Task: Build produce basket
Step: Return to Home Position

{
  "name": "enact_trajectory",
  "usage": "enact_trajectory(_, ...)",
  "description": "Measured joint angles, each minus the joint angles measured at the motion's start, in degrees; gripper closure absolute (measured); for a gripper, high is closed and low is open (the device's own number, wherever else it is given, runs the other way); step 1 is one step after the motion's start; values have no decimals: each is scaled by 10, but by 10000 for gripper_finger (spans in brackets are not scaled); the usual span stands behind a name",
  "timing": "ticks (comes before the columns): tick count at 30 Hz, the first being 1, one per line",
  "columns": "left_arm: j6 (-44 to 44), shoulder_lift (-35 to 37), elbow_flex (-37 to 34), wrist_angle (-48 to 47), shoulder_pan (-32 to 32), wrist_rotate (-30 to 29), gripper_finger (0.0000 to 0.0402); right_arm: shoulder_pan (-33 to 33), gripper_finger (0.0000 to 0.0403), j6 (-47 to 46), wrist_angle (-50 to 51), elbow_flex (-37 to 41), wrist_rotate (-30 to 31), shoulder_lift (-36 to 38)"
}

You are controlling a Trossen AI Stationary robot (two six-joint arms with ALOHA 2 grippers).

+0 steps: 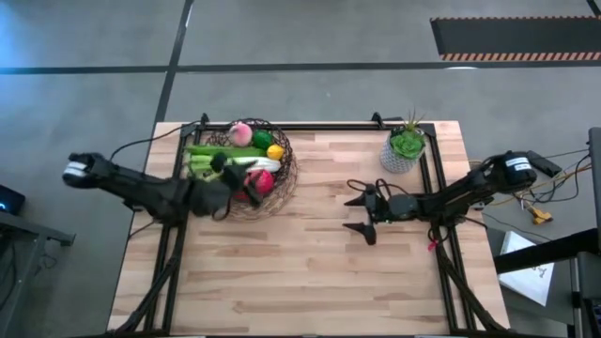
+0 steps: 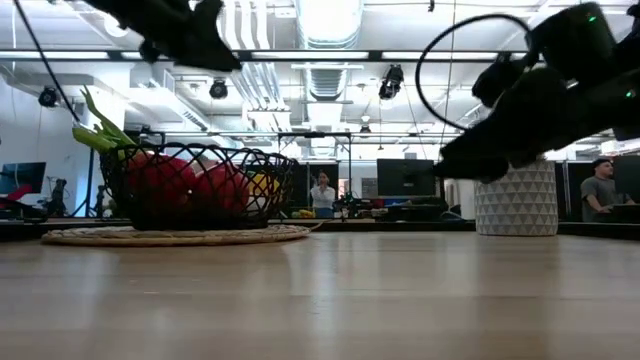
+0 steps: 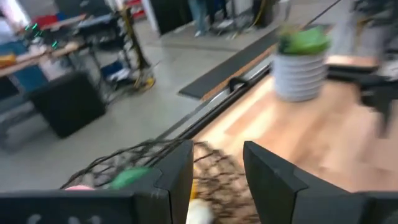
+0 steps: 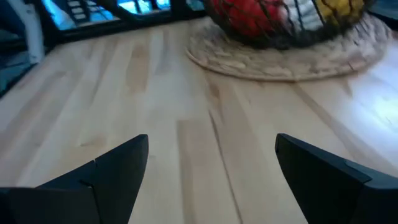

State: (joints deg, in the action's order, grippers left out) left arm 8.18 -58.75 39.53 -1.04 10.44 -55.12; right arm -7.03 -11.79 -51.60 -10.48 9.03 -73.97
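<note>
Dark wire-mesh basket, upright at the far left of the table, full of colourful toy produce.

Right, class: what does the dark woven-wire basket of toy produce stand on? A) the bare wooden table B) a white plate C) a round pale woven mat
C: the low view shows the dark woven-wire basket resting on a round pale woven mat.

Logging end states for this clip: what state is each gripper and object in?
basket: upright on its woven mat, holding produce.
produce: piled in the basket.
left gripper: open, empty, over the basket.
right gripper: open, empty, over the table.
potted plant: upright on the table.
</note>
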Motion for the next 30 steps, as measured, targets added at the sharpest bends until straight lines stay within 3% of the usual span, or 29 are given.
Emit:
enact_trajectory(5, 5, -33, 2, 58, 108, -56, 276, -9, 62, 5, 81, 1, 1, 54)
enact_trajectory(10, 58, -85, -1, 102, 162, -88, 276, -9, 62, -46, 198, -5, 21, 98)
enact_trajectory(14, 105, -152, -2, 124, 171, -110, 276, -9, 62, -76, 196, -5, 25, 111)
enact_trajectory(22, 125, -245, 1, 214, 173, -112, 276, -9, 76, 33, 195, 3, -6, 199)
enact_trajectory(26, 140, -255, 1, 215, 175, -112, 276, -8, 109, 86, 199, 28, -12, 279)
enact_trajectory(30, 144, -245, -3, 215, 178, -112, 276, 12, 164, 80, 246, 59, -61, 369)
